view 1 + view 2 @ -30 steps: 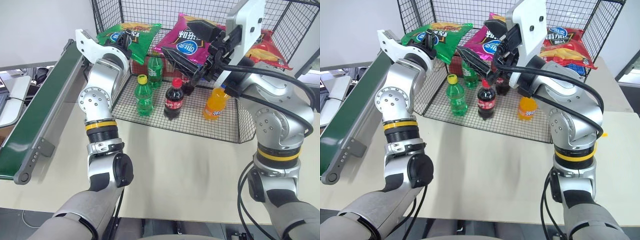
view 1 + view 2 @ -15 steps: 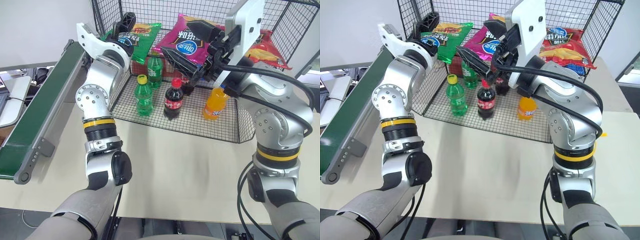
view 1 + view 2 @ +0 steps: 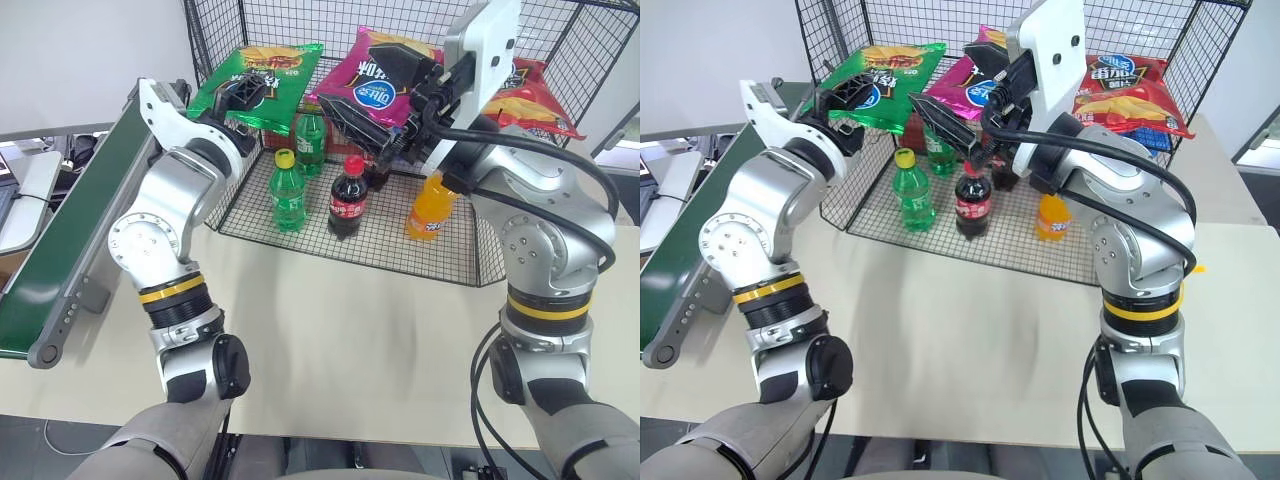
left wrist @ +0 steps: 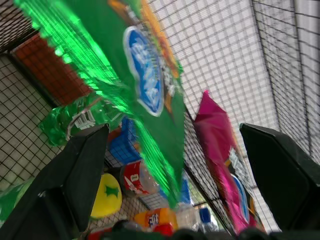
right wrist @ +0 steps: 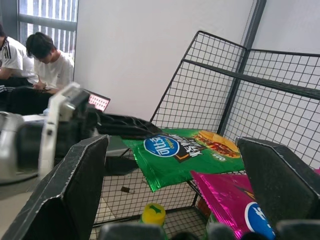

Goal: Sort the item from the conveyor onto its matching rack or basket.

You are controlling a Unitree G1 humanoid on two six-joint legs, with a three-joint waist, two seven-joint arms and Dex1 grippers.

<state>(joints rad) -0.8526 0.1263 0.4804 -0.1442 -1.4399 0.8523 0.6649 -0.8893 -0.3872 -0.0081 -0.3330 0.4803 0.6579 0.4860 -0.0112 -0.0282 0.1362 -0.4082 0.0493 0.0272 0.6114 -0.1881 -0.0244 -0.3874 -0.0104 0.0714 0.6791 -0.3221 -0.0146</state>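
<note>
The conveyor [image 3: 70, 235] runs along the far left of the table [image 3: 360, 330], its dark green belt bare; just to its right the left gripper [image 3: 243, 92] is raised in front of the black wire rack [image 3: 460, 262], its two black fingers spread apart and holding nothing, with the green chip bag [image 3: 262, 85] lying flat on the rack's upper shelf directly beyond the fingertips; whether a finger touches the bag's near edge cannot be told; beside the green bag on that shelf lies a magenta bag [image 3: 375, 82], and further right a red bag [image 3: 535, 100]; below, on the rack's floor, stand two green bottles [image 3: 287, 190], a cola bottle [image 3: 347, 196] and an orange bottle [image 3: 430, 205]; the right gripper [image 3: 960, 112] hangs raised in front of the magenta bag, jaws wide apart and empty.
</note>
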